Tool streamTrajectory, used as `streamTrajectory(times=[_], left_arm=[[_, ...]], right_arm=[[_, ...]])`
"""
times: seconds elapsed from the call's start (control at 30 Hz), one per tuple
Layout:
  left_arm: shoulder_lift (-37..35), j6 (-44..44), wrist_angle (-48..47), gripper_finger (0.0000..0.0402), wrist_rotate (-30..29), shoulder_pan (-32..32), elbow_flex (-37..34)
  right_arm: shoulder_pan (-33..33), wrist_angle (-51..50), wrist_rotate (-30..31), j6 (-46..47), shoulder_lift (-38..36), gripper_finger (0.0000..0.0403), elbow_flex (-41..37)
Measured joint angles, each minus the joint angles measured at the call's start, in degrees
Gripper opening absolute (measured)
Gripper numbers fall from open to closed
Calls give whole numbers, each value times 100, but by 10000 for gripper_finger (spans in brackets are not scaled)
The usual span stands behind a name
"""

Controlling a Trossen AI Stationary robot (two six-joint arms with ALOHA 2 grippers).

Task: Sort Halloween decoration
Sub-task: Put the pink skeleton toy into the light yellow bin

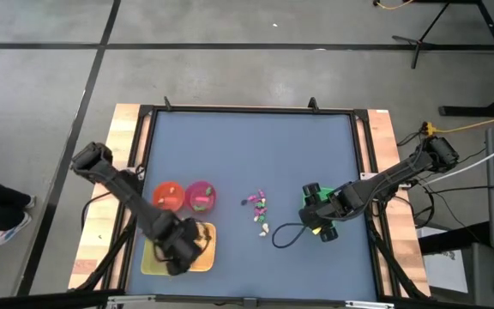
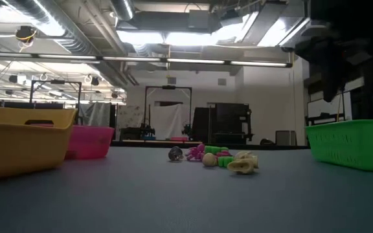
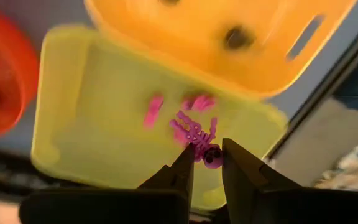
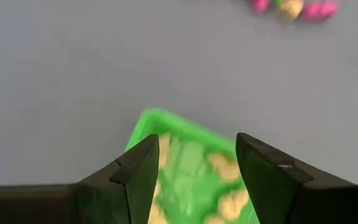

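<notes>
My left gripper (image 1: 178, 249) hangs over the yellow tray (image 1: 153, 259) at the table's near left, shut on a magenta skeleton trinket (image 3: 196, 134). Below it in the left wrist view, the pale yellow tray (image 3: 92, 124) holds at least three more magenta pieces (image 3: 154, 111). My right gripper (image 1: 320, 220) stands open above the green tray (image 4: 185, 155), which holds cream trinkets (image 4: 221, 165); nothing is between its fingers. A small pile of loose Halloween decoration (image 1: 261, 210) lies on the blue mat at mid-table. My left gripper pinches the magenta skeleton at its head end (image 3: 212, 157) between the two fingertips (image 3: 185, 167). The fingers point steeply down. The ribs and limbs stick out past the fingertips, clear of the tray below.
An orange bowl (image 1: 168, 196) and a pink bowl (image 1: 200, 196) stand side by side just beyond the yellow tray. A deeper orange-yellow basket (image 3: 229, 37) sits against the pale tray. A black cable (image 1: 286, 236) loops near the green tray. Open mat lies toward the far edge.
</notes>
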Motion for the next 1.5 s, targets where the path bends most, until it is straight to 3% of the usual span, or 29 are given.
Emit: streamTrajectory(times=[0.27,0.47,0.77,0.9,1.17,1.5], left_arm=[[0,-597,-175,45,-468,-770,0],[1,-1366,-286,80,-560,-1057,0],[2,-1734,-388,152,-644,-1187,0],[2,-1734,-379,173,-754,-1172,0],[2,-1734,-324,184,-864,-1154,0],[2,-1743,-323,184,-873,-1152,0]], right_arm=[[0,1130,786,-157,0,214,0],[-87,2060,1540,-832,0,214,0],[-1068,3151,1506,-223,54,214,2],[-1486,3260,1103,231,296,214,3],[-1845,3464,919,299,1184,214,1],[-1843,3807,750,442,1951,214,0]])
